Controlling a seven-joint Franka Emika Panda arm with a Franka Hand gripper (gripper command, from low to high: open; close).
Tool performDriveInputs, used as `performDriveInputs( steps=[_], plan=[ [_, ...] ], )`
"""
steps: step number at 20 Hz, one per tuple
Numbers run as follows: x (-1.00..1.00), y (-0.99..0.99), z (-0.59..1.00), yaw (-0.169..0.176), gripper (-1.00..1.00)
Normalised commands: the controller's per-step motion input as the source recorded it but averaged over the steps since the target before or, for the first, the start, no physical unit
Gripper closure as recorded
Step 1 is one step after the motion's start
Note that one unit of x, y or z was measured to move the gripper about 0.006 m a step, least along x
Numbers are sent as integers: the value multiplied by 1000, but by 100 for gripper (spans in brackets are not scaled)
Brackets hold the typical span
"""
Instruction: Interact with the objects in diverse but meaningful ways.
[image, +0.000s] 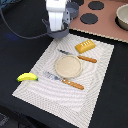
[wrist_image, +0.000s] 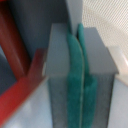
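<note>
Two green pads (wrist_image: 75, 75) of the pincer (wrist_image: 77, 70) press flat against each other in the wrist view, with no gap between them and nothing caught there, so the pincer is clenched on itself. Grey finger blocks flank the pads, and a red bar runs slantwise beside them; what that bar belongs to cannot be told.

Seen from the exterior view, the white arm (image: 56, 12) hangs over the far left corner of a pale striped placemat (image: 45, 82), its lower end (image: 57, 31) blurred and touching none of the toys.

On the placemat, the golden-yellow bread loaf (image: 84, 46) lies near the far edge, toward the exterior view's right, its ridged top facing up. A round tan plate (image: 68, 66) sits in the middle. A knife with an orange handle (image: 80, 57) lies between the loaf and the plate, and a fork with an orange handle (image: 66, 80) lies just on the near side of the plate. The yellow banana (image: 27, 77) rests at the left edge of the placemat, well apart from the plate.

Beyond the placemat, on the far right, a brown board with dark round discs (image: 89, 19) lies on the dark tabletop (image: 20, 45), and a round grey pot (image: 123, 17) stands at the frame's right edge.
</note>
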Motion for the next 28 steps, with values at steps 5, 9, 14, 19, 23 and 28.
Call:
performDriveInputs(
  steps=[5,9,14,19,23,28],
  plan=[
    [950,-8,705,0,100],
    [941,74,361,0,100],
    [765,390,61,9,100],
    [661,525,217,14,100],
    [497,659,445,16,100],
    [599,645,744,2,100]
  ],
)
